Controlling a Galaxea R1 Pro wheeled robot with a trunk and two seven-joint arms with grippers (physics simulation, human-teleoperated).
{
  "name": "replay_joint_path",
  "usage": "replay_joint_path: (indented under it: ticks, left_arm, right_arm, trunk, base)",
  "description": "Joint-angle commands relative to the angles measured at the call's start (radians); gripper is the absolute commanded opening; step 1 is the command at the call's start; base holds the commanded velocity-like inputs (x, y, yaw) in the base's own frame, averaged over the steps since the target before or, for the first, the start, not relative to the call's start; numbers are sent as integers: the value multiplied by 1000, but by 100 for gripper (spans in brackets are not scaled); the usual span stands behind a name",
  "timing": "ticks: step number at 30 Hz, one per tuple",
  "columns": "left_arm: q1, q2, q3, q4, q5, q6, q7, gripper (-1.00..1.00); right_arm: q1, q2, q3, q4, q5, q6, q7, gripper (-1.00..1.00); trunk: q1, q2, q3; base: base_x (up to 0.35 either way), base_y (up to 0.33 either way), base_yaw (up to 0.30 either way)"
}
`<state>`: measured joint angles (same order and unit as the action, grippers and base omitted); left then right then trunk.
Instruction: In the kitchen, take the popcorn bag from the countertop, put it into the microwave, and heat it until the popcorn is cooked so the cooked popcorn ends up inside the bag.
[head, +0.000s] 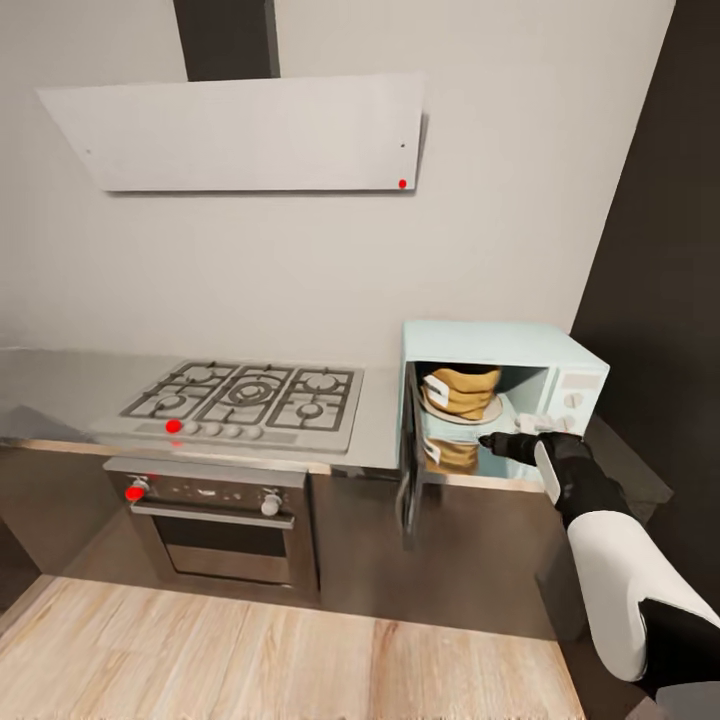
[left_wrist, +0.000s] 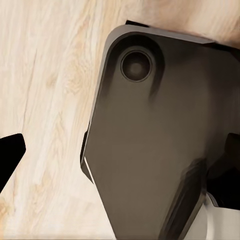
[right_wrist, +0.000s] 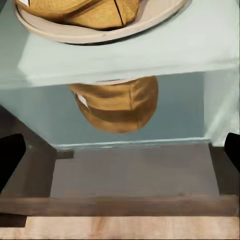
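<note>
The bag (head: 462, 392) already sits inside the open microwave (head: 500, 350). My right gripper (head: 487, 441), released and empty, hovers at its mouth. Closing the door (head: 408, 470) and heating remain.

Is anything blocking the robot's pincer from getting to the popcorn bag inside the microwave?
Nothing visible does. The microwave door hangs open, the popcorn bag sits inside on its plate, and the right pincer waits just outside the opening.

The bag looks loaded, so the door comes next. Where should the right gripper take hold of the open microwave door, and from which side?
Probably the door's free outer edge, approached from the room side with jaws straddling the panel. It stands swung wide, edge-on, left of the cavity where the popcorn bag sits. The right gripper is at the opening.
</note>
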<state>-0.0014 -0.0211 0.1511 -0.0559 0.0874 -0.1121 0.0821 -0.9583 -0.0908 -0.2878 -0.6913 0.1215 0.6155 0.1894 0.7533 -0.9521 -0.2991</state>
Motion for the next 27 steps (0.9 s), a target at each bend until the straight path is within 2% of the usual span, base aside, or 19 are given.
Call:
replay_joint_path:
  ticks: [1,5,11,13,16,18,19,21,24,27]
  left_arm:
    - [0,0,1,0,9,-2,1,100]
    - [0,0,1,0,9,-2,1,100]
    - [0,1,1,1,9,-3,1,100]
    - [0,2,0,1,9,-2,1,100]
    - [0,3,-1,1,9,-2,1,100]
    - [0,3,-1,1,9,-2,1,100]
    - [0,3,0,1,9,-2,1,100]
    - [0,3,1,1,9,-2,1,100]
    - [0,3,-1,1,9,-2,0,100]
    - [0,3,-1,1,9,-1,-1,100]
  right_arm:
    - [-1,0,-4,-2,15,10,8,100]
    - [-1,0,-4,7,39,15,8,100]
    - [-1,0,-4,59,44,15,7,100]
    - [-1,-3,-4,169,45,13,4,100]
    - [-1,-38,-2,362,67,-10,-1,100]
    - [0,-65,-2,504,83,-78,-3,100]
    - [0,-74,-2,604,86,-141,-4,100]
    - [8,-78,2,692,92,-210,-7,100]
    - [108,-78,4,716,98,-236,-10,100]
    - [285,-72,4,720,104,-270,-11,100]
  trunk:
    - [0,-1,-1]
    - [0,-1,-1]
    - [0,-1,-1]
    - [0,-1,-1]
    - [0,-1,-1]
    - [0,-1,-1]
    - [0,-1,-1]
    - [0,-1,-1]
    - [0,-1,-1]
    - [0,-1,-1]
  base:
    - [-313,-37,0]
    - [-313,-69,0]
    - [-311,-85,0]
    - [-121,-35,0]
    - [-25,-7,0]
    - [-4,-1,0]
    - [-1,0,0]
    - [0,0,0]
    - [0,0,0]
    - [0,0,0]
